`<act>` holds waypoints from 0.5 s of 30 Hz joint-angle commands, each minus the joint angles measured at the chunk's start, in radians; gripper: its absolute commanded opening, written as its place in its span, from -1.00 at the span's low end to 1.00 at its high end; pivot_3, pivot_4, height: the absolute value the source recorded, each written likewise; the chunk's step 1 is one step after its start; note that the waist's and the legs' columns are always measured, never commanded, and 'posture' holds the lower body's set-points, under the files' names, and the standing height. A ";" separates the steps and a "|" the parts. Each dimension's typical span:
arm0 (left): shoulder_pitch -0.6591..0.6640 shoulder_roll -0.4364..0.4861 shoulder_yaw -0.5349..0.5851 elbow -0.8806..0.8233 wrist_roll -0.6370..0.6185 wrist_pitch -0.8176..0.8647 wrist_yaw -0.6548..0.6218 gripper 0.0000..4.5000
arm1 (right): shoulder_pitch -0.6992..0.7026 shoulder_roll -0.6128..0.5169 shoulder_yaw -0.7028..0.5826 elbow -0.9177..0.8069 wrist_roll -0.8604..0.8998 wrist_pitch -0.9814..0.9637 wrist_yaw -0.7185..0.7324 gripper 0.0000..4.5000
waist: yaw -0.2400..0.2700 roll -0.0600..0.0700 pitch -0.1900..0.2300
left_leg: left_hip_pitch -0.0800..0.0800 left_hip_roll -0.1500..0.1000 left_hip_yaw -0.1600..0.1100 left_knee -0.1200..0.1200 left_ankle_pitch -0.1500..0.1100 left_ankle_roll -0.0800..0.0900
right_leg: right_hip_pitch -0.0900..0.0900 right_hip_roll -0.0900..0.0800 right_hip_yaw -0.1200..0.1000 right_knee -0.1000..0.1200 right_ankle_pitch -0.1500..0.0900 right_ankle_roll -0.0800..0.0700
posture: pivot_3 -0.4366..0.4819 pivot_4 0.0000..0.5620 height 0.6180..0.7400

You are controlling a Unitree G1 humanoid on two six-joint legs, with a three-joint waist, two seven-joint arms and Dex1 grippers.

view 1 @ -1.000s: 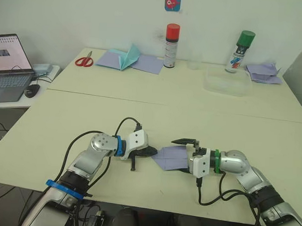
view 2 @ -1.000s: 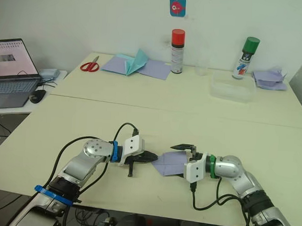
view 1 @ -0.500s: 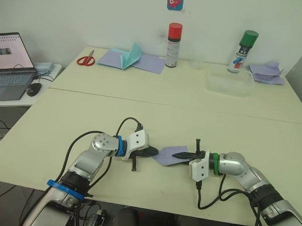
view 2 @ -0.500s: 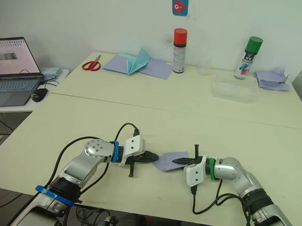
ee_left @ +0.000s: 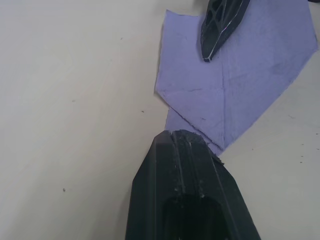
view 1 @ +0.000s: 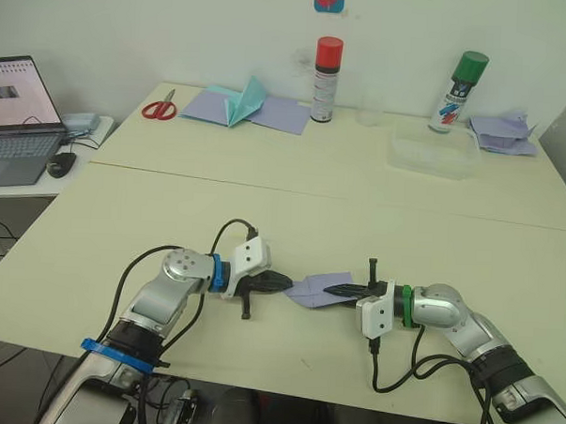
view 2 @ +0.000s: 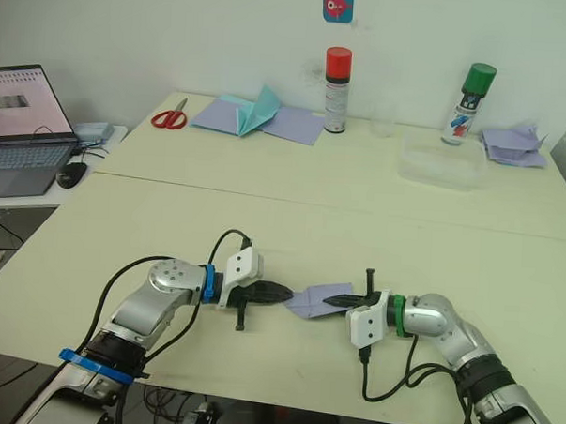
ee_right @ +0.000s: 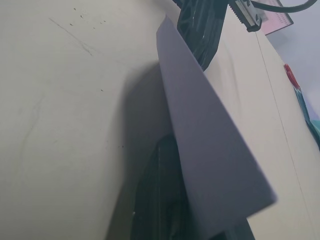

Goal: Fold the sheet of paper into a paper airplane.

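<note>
The sheet of paper [view 1: 315, 288], pale lavender-blue with creases, lies near the table's front edge between my two grippers. My left gripper [view 1: 282, 283] is shut, and its tips rest on the paper's left corner [ee_left: 200, 131]. My right gripper [view 1: 334, 291] comes in from the right and is shut on the paper's right part. One fingertip [ee_left: 218, 31] lies on top of the sheet. In the right wrist view a flap of the paper [ee_right: 210, 150] slants up over that gripper's fingers, and the left gripper [ee_right: 199, 31] shows beyond it.
At the back of the table stand a red-capped spray can [view 1: 326, 66], a green-capped spray can [view 1: 457, 89] and a clear plastic box [view 1: 434, 150]. Red scissors [view 1: 158, 109] and lavender sheets with a teal paper shape [view 1: 242, 107] lie back left. A laptop [view 1: 15, 116] sits far left.
My right gripper stood open around the paper's right edge a second ago and has shut on it. The left gripper stays shut at the left corner. The camera shifted slightly.
</note>
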 commanded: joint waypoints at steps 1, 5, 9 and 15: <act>-0.012 0.001 0.012 -0.005 0.000 -0.007 -0.004 -1.00 | 0.002 -0.003 -0.012 -0.020 0.017 0.004 -0.004 -0.99 | 0.000 0.000 0.000 | 0.000 0.000 0.000 0.000 0.000 0.000 | 0.000 0.000 0.000 0.000 0.000 0.000 | -0.05 -0.47 1.00; -0.012 -0.001 0.008 -0.002 0.006 -0.012 -0.004 -1.00 | 0.002 -0.003 -0.013 -0.021 0.015 0.003 -0.007 -0.99 | 0.000 0.000 0.001 | 0.000 0.000 0.000 0.000 0.000 0.000 | 0.000 0.000 0.000 0.000 0.000 0.000 | -0.05 -0.47 1.00; -0.014 -0.003 0.006 0.006 0.012 -0.019 -0.004 -1.00 | 0.008 -0.009 -0.011 -0.026 0.009 0.004 -0.005 -0.99 | 0.000 0.000 0.001 | 0.000 0.000 0.000 0.000 0.000 0.000 | 0.000 0.000 0.000 0.000 0.000 0.000 | -0.05 -0.47 1.00; -0.011 -0.016 -0.012 0.007 0.027 -0.034 -0.009 -1.00 | 0.043 -0.036 0.008 -0.092 0.077 0.072 0.088 -0.71 | 0.001 0.000 0.001 | 0.000 0.000 0.000 0.000 0.000 0.000 | 0.000 0.000 0.000 0.000 0.000 0.000 | -0.05 -0.47 1.00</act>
